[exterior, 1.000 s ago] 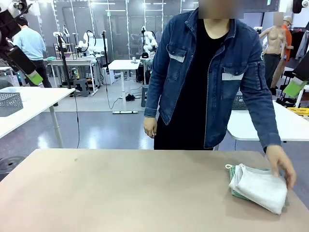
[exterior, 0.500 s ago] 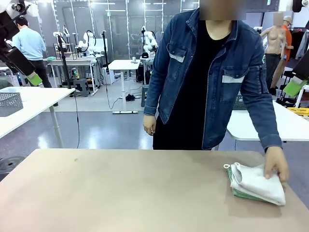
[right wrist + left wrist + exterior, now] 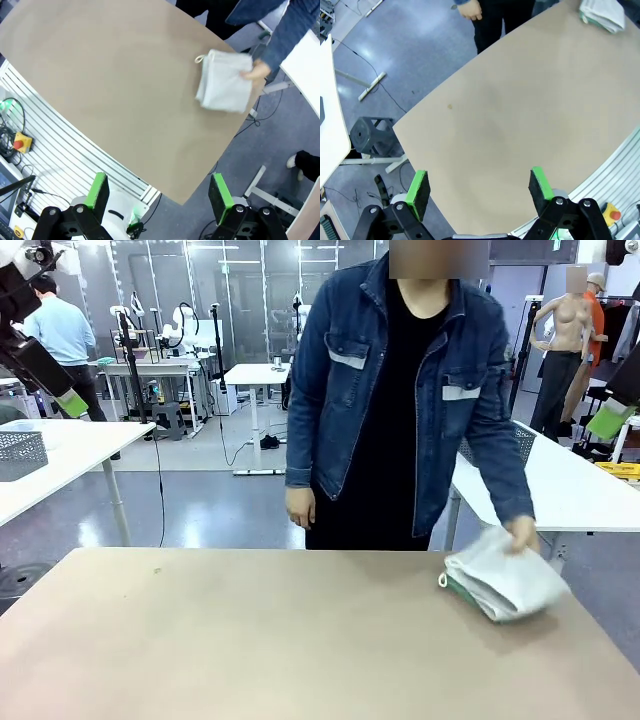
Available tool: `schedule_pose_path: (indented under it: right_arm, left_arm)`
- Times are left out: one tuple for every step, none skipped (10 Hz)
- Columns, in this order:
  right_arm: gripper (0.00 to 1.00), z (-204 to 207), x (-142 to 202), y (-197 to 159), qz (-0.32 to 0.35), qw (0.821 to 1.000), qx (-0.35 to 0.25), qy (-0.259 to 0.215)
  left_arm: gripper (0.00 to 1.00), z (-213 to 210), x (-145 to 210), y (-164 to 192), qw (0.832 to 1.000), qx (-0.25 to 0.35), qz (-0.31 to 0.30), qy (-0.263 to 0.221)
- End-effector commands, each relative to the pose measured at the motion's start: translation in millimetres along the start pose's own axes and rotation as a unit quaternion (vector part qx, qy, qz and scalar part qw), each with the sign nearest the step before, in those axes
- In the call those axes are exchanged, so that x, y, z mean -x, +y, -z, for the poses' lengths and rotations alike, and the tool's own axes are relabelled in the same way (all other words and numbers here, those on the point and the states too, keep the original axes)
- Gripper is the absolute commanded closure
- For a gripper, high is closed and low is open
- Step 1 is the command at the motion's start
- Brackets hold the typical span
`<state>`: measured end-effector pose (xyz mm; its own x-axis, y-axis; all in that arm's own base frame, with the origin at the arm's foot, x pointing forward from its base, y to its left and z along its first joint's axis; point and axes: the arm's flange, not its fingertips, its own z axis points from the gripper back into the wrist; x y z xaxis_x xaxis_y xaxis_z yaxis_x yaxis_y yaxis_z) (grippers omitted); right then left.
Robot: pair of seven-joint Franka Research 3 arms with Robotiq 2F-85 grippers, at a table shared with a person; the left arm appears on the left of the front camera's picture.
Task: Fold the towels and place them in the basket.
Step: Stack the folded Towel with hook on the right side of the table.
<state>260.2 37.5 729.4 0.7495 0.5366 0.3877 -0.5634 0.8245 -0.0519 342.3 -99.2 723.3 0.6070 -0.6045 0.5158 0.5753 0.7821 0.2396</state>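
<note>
A small stack of folded towels (image 3: 505, 583), an off-white one on top and mint green beneath, lies near the far right of the tan table (image 3: 250, 640). The person's hand (image 3: 520, 533) rests on its far end. The stack also shows at the left wrist view's top right, towels (image 3: 602, 14), and in the right wrist view, towels (image 3: 224, 86), beside the hand (image 3: 252, 72). A dark mesh basket (image 3: 522, 443) peeks out behind the person's arm on the white table at the right. My left gripper (image 3: 479, 189) and right gripper (image 3: 157, 192) hang open high above the table, holding nothing.
The person in a denim jacket stands at the table's far edge, other hand (image 3: 298, 508) hanging free. A grey mesh crate (image 3: 20, 453) sits on a white side table at the left. Most of the tan tabletop is bare.
The person has pulled the towel stack to the left and toward the far edge, and has stepped left with it. Both grippers stay where they were, open.
</note>
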Motion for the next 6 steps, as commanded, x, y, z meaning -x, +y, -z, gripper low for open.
schedule_pose_path:
  right_arm:
    - [0.0,0.3,0.1,-0.1,-0.001,1.0,0.0,0.001]
    - [0.0,0.3,0.1,-0.1,-0.001,1.0,0.0,0.001]
    - [0.0,0.3,0.1,-0.1,-0.001,1.0,0.0,0.001]
    - [0.0,0.3,0.1,-0.1,-0.001,1.0,0.0,0.001]
    - [0.0,0.3,0.1,-0.1,-0.001,1.0,0.0,0.001]
    - [0.0,0.3,0.1,-0.1,-0.001,1.0,0.0,0.001]
  left_arm:
    - [0.0,-0.8,-1.6,1.4,1.0,-0.005,0.003,0.001]
    - [0.0,-0.8,-1.6,1.4,1.0,-0.005,0.003,0.001]
    - [0.0,-0.8,-1.6,1.4,1.0,-0.005,0.003,0.001]
    - [0.0,-0.8,-1.6,1.4,1.0,-0.005,0.003,0.001]
    - [0.0,-0.8,-1.6,1.4,1.0,-0.005,0.003,0.001]
    - [0.0,-0.8,-1.6,1.4,1.0,-0.005,0.003,0.001]
